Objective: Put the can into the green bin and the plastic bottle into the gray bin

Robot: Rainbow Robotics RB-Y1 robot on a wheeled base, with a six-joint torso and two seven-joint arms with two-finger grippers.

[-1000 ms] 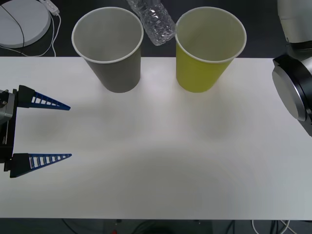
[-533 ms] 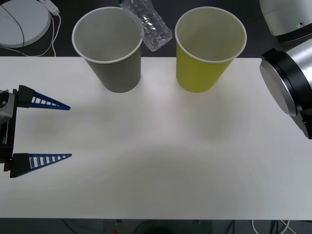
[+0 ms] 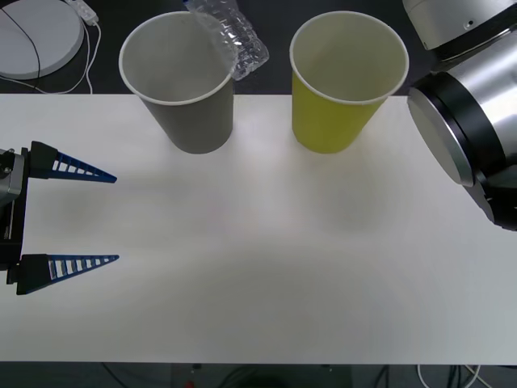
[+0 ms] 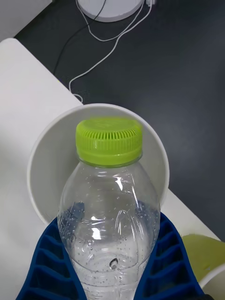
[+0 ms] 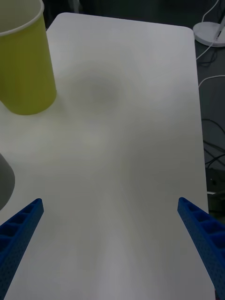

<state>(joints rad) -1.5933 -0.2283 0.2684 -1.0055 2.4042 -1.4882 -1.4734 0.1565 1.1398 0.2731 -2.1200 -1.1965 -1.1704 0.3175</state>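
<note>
The gray bin (image 3: 179, 89) stands at the table's back left of centre, and the green bin (image 3: 346, 85) stands to its right. The clear plastic bottle (image 3: 229, 36) hangs tilted over the gray bin's right rim. In the right wrist view my right gripper (image 4: 110, 281) is shut on the plastic bottle (image 4: 110, 220), blue fingers (image 4: 41, 262) on both sides, with the lime cap (image 4: 108, 139) over the gray bin's pale opening (image 4: 49, 154). My left gripper (image 3: 69, 217) rests open near the table's left edge, holding nothing. The can is out of view.
A white round disc (image 3: 36, 36) with a cable lies beyond the table's back left corner. The right arm's silver housing (image 3: 464, 121) looms over the table's right side. The white table (image 3: 258, 267) is bare in front of the bins.
The bottle has moved left, from between the two bins to over the gray bin's right rim. The right arm has swung further in from the right. The left gripper stayed still.
</note>
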